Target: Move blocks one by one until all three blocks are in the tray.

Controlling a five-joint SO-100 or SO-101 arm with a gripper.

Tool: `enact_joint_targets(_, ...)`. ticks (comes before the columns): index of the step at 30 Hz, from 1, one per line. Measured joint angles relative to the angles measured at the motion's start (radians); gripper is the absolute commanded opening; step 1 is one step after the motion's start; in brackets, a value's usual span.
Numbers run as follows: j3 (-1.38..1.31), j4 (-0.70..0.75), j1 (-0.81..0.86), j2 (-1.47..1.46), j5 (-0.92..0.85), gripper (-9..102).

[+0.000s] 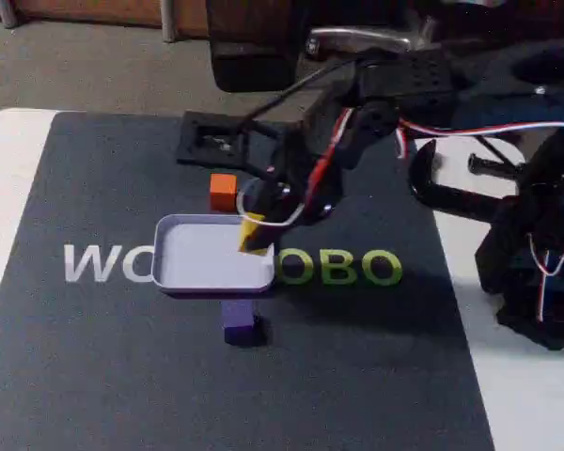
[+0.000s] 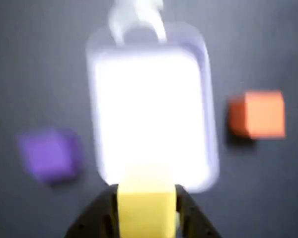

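Here the arm reaches over the dark mat (image 1: pixel 122 357) with its gripper (image 1: pixel 255 235) closed on the yellow block (image 2: pixel 146 208), which sits squarely between the two black jaws in the wrist view. In the fixed view the held block (image 1: pixel 252 228) hangs at the right-hand end of the tray (image 1: pixel 183 282), over or just inside its rim; whether it touches the tray floor cannot be told. The tray's pale floor (image 2: pixel 149 114) holds no block. The orange block (image 1: pixel 223 192) rests on the mat just beyond the tray's far edge, and the purple block (image 1: pixel 238 320) stands against its near edge; in the wrist view these lie to the right (image 2: pixel 257 115) and left (image 2: pixel 48 154) of the tray, both outside it. The step in hand appears to be the delivery of the first block. The next move likely calls for carrying the block a little further over the tray floor, lowering it, and parting the jaws, so that it drops clear of the raised rim. Two blocks would then remain to be fetched, one at a time.
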Motion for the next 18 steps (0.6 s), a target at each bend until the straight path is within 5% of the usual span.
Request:
enact_joint_targets(10,-0.118,0.002,0.008,-0.094,0.048,14)
enact_joint_targets(18,-0.12,0.002,0.025,-0.103,-0.009,17)
